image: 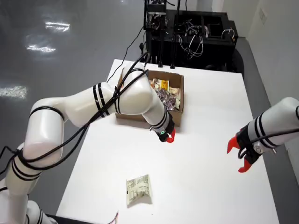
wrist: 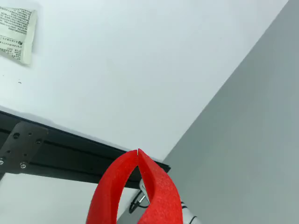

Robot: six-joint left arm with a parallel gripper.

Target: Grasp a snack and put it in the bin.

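One snack lies well below the hand — tips seemingly together.

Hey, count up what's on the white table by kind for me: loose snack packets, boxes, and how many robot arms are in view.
Loose snack packets: 1
Cardboard boxes of snacks: 1
Robot arms: 2, working arm and second arm
Total: 4

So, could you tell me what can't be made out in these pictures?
Box: from above, the arm hides its left half.
Gripper: from above, too small to judge its jaws.
Snack: gripper view, cut by the left edge; print unreadable.
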